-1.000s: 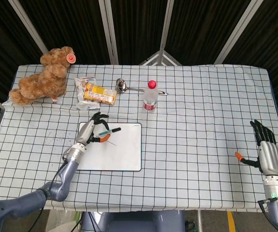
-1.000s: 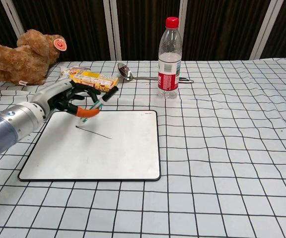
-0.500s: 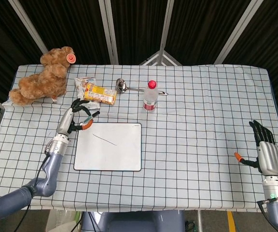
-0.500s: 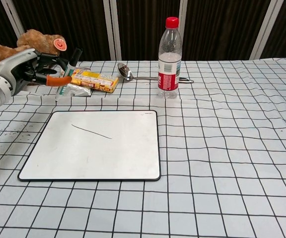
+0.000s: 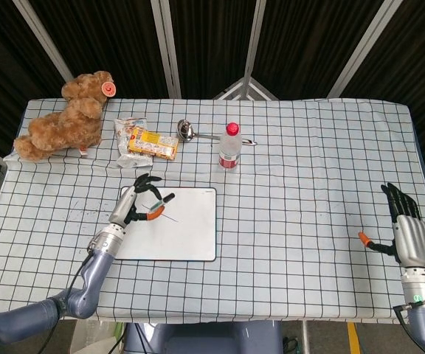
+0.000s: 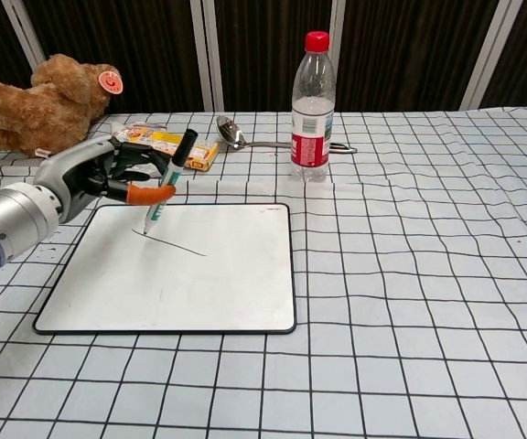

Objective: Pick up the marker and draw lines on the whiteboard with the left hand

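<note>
A white whiteboard [image 5: 175, 236] [image 6: 190, 274] with a black rim lies on the checked table, a short dark line [image 6: 174, 243] drawn across its upper left. My left hand [image 5: 135, 204] [image 6: 99, 178] hovers over the board's upper left part and holds a marker [image 5: 159, 203] [image 6: 165, 187] with a black cap end up and its tip down at the left end of the line. My right hand [image 5: 406, 225] is held open above the table at the far right edge, fingers spread, holding nothing; it does not show in the chest view.
A water bottle [image 5: 229, 146] [image 6: 312, 106] with a red cap stands behind the board. A metal spoon [image 5: 198, 133] [image 6: 245, 139], a yellow snack packet [image 5: 147, 142] [image 6: 177, 146] and a brown teddy bear [image 5: 63, 118] [image 6: 39, 102] lie along the back left.
My left hand, which had swung out to the back left off the board, has come back over the board's upper left. The marker now stands more upright with its tip at the line's start.
</note>
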`<state>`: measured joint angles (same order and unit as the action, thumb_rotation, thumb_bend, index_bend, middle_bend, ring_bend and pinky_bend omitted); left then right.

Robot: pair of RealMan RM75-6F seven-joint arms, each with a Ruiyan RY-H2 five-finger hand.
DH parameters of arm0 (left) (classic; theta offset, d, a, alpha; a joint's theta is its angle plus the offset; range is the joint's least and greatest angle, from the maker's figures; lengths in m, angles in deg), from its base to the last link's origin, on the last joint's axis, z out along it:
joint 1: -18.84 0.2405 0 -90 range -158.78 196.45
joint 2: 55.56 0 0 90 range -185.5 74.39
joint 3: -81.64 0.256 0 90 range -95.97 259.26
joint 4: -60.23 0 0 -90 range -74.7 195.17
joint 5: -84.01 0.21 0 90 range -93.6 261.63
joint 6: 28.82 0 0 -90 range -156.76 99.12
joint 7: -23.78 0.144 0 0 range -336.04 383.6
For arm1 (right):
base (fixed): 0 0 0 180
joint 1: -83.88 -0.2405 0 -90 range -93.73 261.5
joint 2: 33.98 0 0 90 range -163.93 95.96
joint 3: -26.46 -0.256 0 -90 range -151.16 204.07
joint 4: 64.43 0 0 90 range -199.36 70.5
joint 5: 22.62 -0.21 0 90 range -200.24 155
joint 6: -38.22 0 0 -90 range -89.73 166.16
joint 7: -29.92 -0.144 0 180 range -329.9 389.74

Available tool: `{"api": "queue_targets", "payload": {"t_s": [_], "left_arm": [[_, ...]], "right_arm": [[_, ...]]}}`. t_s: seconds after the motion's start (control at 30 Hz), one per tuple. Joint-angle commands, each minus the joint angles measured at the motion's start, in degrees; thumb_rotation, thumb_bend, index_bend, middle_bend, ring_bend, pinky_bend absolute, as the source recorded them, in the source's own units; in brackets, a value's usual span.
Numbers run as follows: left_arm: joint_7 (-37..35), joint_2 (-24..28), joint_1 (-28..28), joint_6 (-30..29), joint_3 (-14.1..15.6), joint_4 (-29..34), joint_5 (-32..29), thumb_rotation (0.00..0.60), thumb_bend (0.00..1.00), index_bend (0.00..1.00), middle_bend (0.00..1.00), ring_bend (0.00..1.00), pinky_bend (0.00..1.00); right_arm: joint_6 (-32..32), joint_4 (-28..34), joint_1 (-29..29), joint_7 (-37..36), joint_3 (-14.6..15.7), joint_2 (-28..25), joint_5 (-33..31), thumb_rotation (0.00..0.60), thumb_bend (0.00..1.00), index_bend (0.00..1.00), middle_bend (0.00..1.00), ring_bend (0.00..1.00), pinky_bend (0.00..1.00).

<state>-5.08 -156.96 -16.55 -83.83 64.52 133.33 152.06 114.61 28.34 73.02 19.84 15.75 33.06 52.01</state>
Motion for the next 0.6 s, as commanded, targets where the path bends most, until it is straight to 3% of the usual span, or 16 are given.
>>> {"api": "queue_targets", "payload": {"t_s": [0.03,0.6], "left_arm": [[1.2,-1.2,-0.6,0.0,-0.3,0.1,-0.6,0.6,0.49,0.73,0.18,0.01,0.09],[4.0,-4.0,-2.0,0.6,-1.2,-2.2,-2.2,0.6,0.49,0.73,0.18,0.01,0.09]], "right_arm": [[0.0,0.0,0.0,-0.1,0.0,0.0,0.1,0.6,0.21,0.0,0.0,0.0,0.0],[0.1,-0.2,0.0,-0.5,0.0,0.0,0.4,0.6,0.21,0.0,0.0,0.0,0.0]]}}
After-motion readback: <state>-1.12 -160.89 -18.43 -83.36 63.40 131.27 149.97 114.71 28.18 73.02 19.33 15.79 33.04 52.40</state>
